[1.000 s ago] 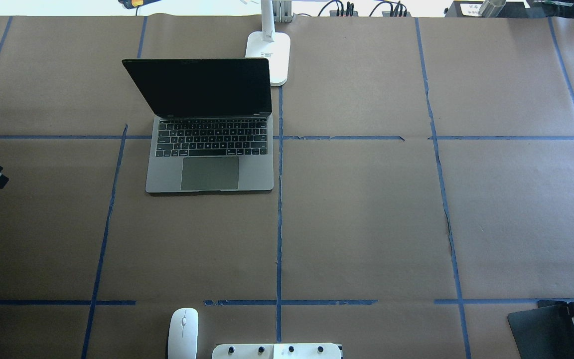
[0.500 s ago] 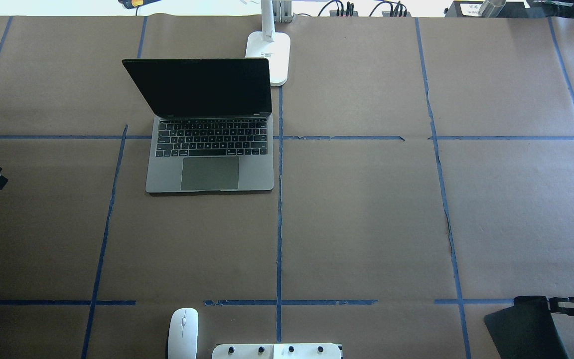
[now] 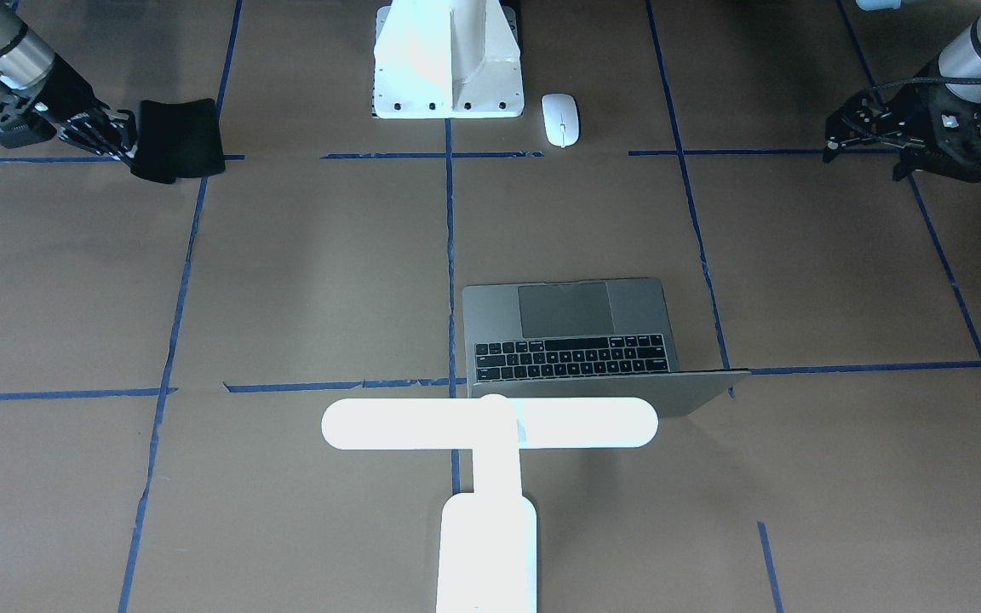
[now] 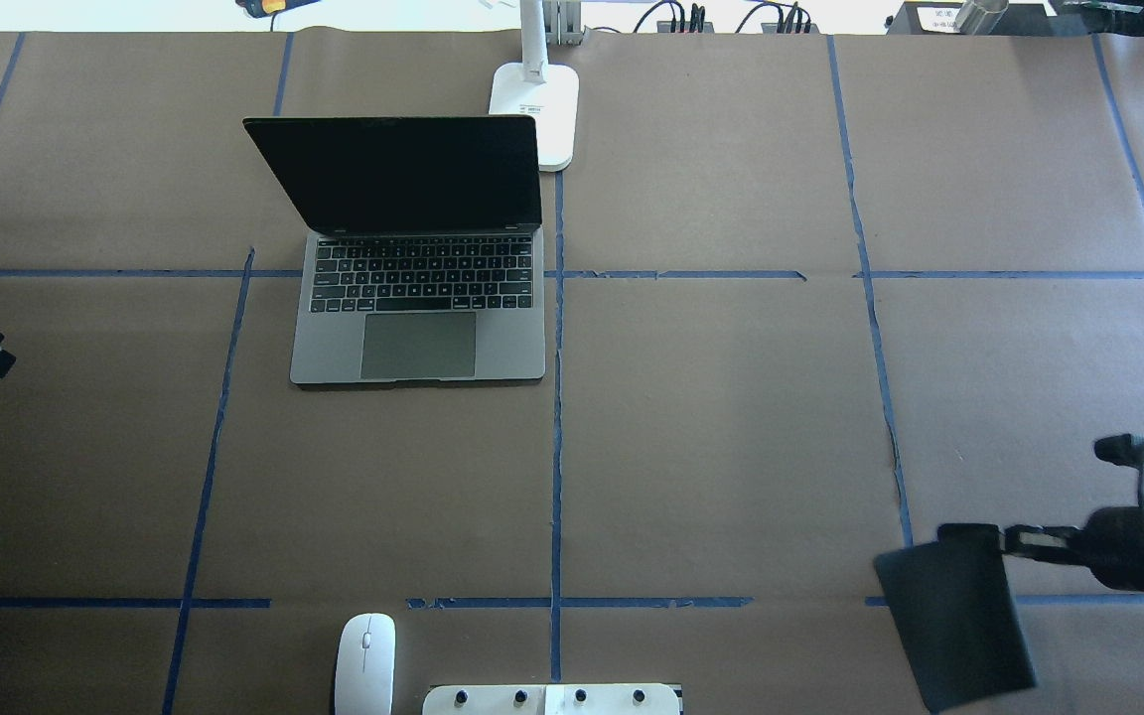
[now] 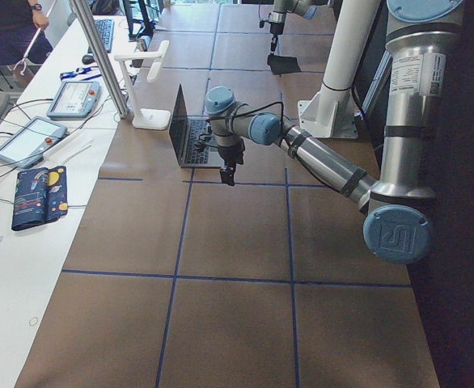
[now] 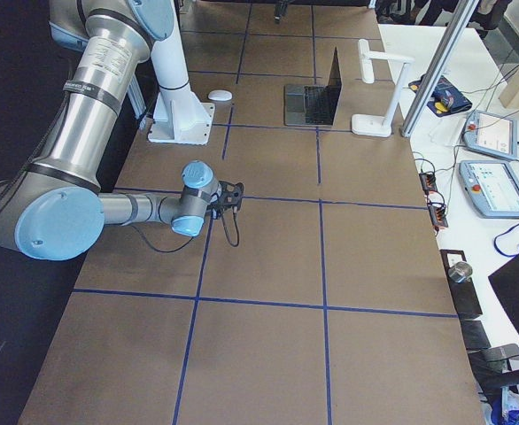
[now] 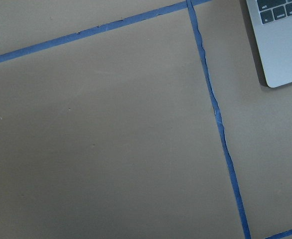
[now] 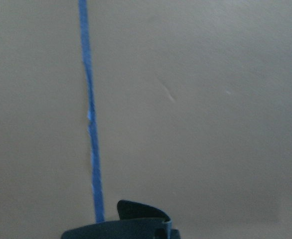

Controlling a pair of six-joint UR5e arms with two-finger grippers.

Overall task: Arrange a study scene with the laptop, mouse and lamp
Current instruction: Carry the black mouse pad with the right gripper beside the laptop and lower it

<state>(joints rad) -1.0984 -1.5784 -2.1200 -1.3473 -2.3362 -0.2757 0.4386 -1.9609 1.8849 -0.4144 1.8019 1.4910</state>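
Observation:
The laptop (image 4: 418, 328) (image 3: 576, 328) stands open left of the table's middle, its screen dark. Behind it rises the white lamp (image 3: 490, 423), with its base (image 4: 537, 109) at the far edge. A white mouse (image 4: 365, 660) (image 3: 560, 119) lies at the near edge beside the pedestal. My right gripper (image 4: 1014, 541) (image 3: 111, 136) is shut on one edge of a flat black mat (image 4: 959, 616) (image 3: 180, 136), which hangs tilted above the table's near right. The left gripper (image 3: 835, 128) hovers at the far left, fingers spread, holding nothing.
The white bolted pedestal (image 3: 448, 68) stands at the near edge centre. Blue tape lines (image 4: 557, 447) divide the brown table cover into squares. Cables (image 4: 721, 18) run along the far edge. A side bench with tablets (image 5: 31, 141) is beyond it.
My right gripper has carried the black mat up and left, further into the overhead view and off the table surface. Left arm, laptop, mouse and lamp are unmoved.

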